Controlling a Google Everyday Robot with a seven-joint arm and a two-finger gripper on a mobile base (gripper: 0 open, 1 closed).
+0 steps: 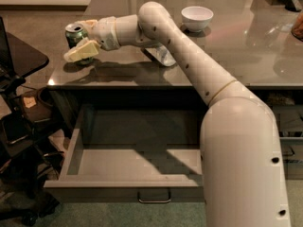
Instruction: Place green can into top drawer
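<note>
The green can (pixel 75 34) stands upright near the counter's left end, silver top showing. My gripper (pixel 81 38) reaches it from the right, with one pale finger (pixel 81 51) in front of the can and the other finger (pixel 87 23) behind it, so the can sits between them. The top drawer (pixel 71 150) is pulled open below the counter, grey inside, with a small metal bar handle (pixel 154 198) at front centre. My white arm crosses over the drawer's right part.
A clear plastic bottle (pixel 163 56) lies on the counter behind my arm. A white bowl (pixel 197 18) stands further back. A dark chair and clutter (pixel 19 122) stand left of the drawer. Narrower drawers (pixel 289 141) are at the right.
</note>
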